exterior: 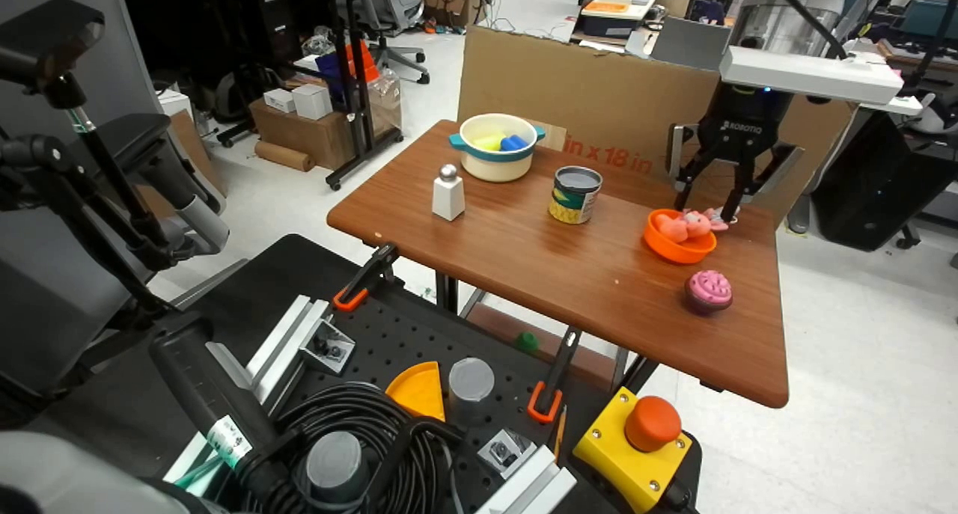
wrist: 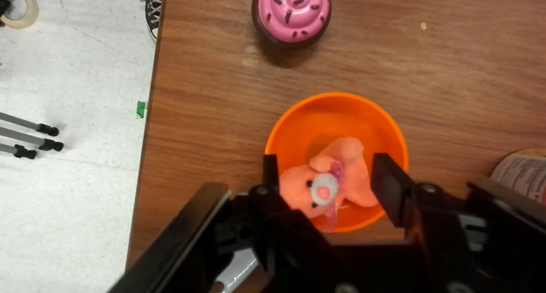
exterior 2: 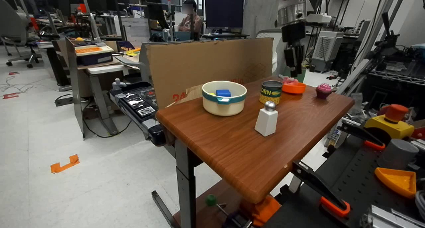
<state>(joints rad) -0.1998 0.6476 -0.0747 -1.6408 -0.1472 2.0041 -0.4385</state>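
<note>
My gripper part open, no hold I can see. Bear in bowl, just under gripper; in wrist view, between fingers, long way slanting finger to finger, head at left.

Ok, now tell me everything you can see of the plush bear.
The plush bear is salmon-pink and looks soft and fuzzy, with a whitish muzzle, pink nose, dark eyes and a sheer purple ribbon at its neck. It lies in the orange bowl, muzzle facing up. The tool has its fingers on either side of it; whether they touch it, I can't tell.
</note>
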